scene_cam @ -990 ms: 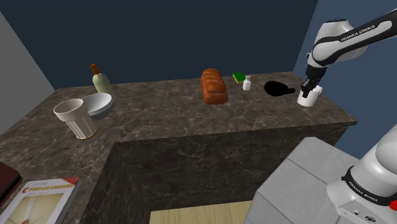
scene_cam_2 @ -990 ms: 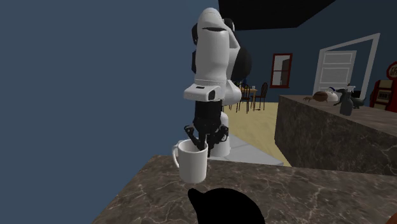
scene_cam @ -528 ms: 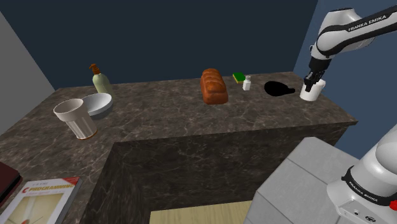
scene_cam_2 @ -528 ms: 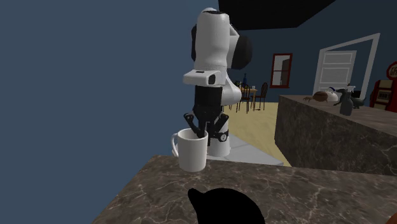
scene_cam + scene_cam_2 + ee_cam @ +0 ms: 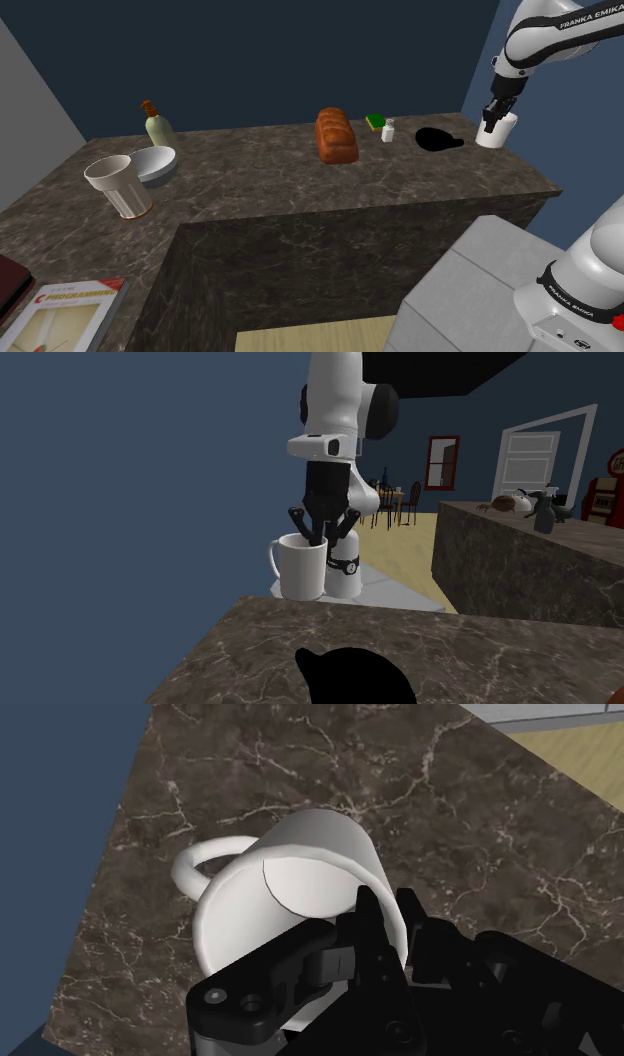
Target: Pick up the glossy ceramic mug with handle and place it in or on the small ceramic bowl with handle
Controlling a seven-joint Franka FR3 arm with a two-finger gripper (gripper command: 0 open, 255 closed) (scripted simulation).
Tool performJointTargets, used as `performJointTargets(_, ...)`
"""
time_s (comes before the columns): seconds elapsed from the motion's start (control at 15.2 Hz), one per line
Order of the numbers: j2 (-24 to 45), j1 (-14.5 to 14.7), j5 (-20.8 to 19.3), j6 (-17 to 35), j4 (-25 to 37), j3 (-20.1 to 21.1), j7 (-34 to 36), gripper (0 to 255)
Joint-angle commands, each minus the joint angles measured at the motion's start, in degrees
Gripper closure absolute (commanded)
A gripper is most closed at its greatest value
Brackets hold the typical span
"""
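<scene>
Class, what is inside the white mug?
One black finger of the gripper reaches inside the mug and pinches its wall. The rest of the inside looks bare and white. The part under the finger is covered.

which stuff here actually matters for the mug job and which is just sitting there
In the job: white mug; gripper clasping its wall; black handled bowl, probably the target.

Lying about: bread loaf; soap bottle; grey bowl; white cup; sponge; small shaker; book.
</scene>
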Motion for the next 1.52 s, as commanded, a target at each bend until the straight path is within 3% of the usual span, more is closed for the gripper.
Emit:
performJointTargets(0.0, -0.73, -0.02, 0.04, -1.83, 1.1, 0.32, -0.03, 255)
performJointTargets(0.53, -2.04, 0.17, 0.51, -7.98, 5.96, 1.28, -0.31, 255)
performJointTargets(0.99, 13.37, 3.71, 6.49, -8.99, 21.66, 0.94, -0.79, 255)
performJointTargets(1.39, 27.78, 4.51, 12.41, -12.96, 39.01, 0.87, -2.15, 255)
performJointTargets(1.45, 27.8, 4.46, 12.4, -12.2, 38.27, 0.93, -2.11, 255)
